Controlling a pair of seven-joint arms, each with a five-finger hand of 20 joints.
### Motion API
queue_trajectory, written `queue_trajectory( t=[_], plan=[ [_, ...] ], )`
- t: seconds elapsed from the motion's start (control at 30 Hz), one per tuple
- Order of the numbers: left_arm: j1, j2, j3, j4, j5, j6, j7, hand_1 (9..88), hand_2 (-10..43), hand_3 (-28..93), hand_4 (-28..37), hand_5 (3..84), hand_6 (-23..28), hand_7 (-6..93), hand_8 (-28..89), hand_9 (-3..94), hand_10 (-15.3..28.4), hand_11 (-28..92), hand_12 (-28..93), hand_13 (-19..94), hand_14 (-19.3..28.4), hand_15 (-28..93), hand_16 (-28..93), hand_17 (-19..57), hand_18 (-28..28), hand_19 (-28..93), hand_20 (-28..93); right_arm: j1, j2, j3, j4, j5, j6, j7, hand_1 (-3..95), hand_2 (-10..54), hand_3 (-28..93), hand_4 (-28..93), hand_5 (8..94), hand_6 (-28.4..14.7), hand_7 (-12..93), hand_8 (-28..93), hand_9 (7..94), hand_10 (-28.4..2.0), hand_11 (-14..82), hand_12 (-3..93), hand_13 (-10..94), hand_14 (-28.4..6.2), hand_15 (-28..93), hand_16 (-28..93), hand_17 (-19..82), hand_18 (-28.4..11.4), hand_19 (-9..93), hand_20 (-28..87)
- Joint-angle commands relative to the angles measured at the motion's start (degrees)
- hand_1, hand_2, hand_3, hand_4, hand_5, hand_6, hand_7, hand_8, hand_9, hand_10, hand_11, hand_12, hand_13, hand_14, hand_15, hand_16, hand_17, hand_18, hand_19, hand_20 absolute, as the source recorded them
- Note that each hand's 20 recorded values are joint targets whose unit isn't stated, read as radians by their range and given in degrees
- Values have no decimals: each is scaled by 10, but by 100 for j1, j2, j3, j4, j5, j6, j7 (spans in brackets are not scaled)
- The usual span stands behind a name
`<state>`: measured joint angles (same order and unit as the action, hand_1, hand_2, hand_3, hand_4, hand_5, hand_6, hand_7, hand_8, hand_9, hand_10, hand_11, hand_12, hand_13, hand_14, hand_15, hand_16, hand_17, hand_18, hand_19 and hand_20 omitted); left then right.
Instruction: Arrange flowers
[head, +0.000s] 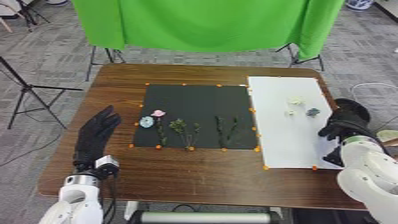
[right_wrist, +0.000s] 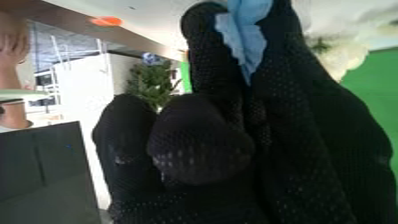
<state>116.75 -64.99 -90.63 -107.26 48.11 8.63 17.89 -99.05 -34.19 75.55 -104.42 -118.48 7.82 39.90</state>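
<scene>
Pinching a light blue flower (right_wrist: 251, 39) between my fingers, my right hand (head: 348, 119) is over the right part of the white board (head: 284, 145). My left hand (head: 92, 135) has its fingers open and straight, near the left edge of the brown worktop (head: 195, 170). Between my hands, on the black board (head: 191, 100), lie a leafy green sprig (head: 181, 130) and, to its right, two slender green stems (head: 220, 131). To its left are a pale blue flower (head: 147, 122) and, slightly farther off, a pink flower (head: 158, 113). A small white flower (head: 290, 113) lies on the white board, with a larger cream flower (head: 295, 100) just beyond it. Behind the worktop hangs a green cloth (head: 209, 25).
</scene>
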Motion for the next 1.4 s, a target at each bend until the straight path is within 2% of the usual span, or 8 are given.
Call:
queue_trajectory(
  t=[0.03, 0.3, 0.43, 0.67, 0.9, 1.2, 1.23, 1.4],
  plan=[
    [66, 43, -62, -47, -78, 56, 0, 206, -95, 719, -283, 443, 17, 129, -72, 445, 128, 170, 115, 360, 146, 106, -3, 75, 96, 19, 164, 830, 231, -15, -586, 48, 399, -268, 597, -95, 653, -207, 792, 6, 276, 56, 931, -85, 103, 397, 937, -4, 620, 280, 672, -131, 932, 540],
    [101, 112, -114, -77, -172, -4, -40, 202, -95, 720, -283, 442, 17, 129, -71, 444, 128, 169, 115, 359, 146, 108, -1, 75, 95, 19, 164, 3258, -649, -1565, -838, 2450, 200, -688, 590, -95, 657, -197, 797, 7, 272, 55, 933, -96, 94, 389, 937, -2, 626, 275, 675, -130, 932, 567],
    [36, 119, -68, -54, -146, -86, -67, 199, -95, 721, -283, 442, 17, 130, -71, 443, 128, 169, 116, 355, 151, 113, 3, 73, 100, 19, 165, 4233, -1302, -2574, -578, 3535, -205, -833, 590, -95, 656, -196, 798, 8, 270, 55, 930, -105, 84, 378, 937, -2, 627, 275, 677, -127, 932, 576],
    [-39, 152, -67, -17, -145, -83, -90, 196, -95, 723, -283, 443, 16, 132, -71, 443, 128, 168, 117, 352, 159, 121, 11, 71, 107, 18, 167, 5682, -2241, -4832, 369, 3345, -690, -1208, 589, -95, 655, -191, 800, 6, 268, 57, 922, -112, 66, 371, 937, -3, 628, 276, 677, -128, 932, 588],
    [-89, 170, -63, 6, -130, -78, 31, 196, -95, 722, -283, 442, 16, 131, -72, 442, 127, 168, 117, 351, 163, 131, 17, 67, 114, 25, 171, 6219, -2885, -5765, 1060, 3163, -983, -1172, 589, -95, 652, -192, 799, 9, 269, 53, 915, -114, 55, 359, 937, -2, 631, 277, 677, -130, 932, 597],
    [-155, 196, -14, 14, -130, -42, 3, 196, -95, 722, -283, 443, 17, 129, -71, 442, 127, 168, 117, 351, 164, 133, 16, 66, 114, 26, 170, 6504, -3249, -6159, 1505, 2784, -1179, -1233, 584, -95, 651, -191, 794, 12, 272, 48, 905, -115, 49, 350, 937, -2, 635, 279, 679, -131, 932, 609],
    [-99, 191, -34, -23, -140, -16, 17, 196, -95, 722, -283, 443, 17, 129, -71, 442, 127, 168, 117, 350, 164, 133, 16, 66, 114, 26, 170, 6505, -3303, -6157, 1552, 2748, -1195, -1255, 584, -95, 651, -191, 794, 13, 272, 47, 904, -115, 49, 349, 937, -2, 635, 279, 679, -131, 932, 610],
    [-161, 197, -21, 6, -117, -34, -15, 195, -95, 723, -283, 444, 17, 129, -71, 442, 127, 168, 118, 351, 164, 135, 17, 66, 114, 25, 169, 6560, -3468, -6264, 1790, 2364, -1380, -1326, 581, -95, 653, -192, 789, 14, 278, 47, 903, -114, 49, 346, 937, -2, 639, 279, 679, -132, 932, 613]
  ],
)
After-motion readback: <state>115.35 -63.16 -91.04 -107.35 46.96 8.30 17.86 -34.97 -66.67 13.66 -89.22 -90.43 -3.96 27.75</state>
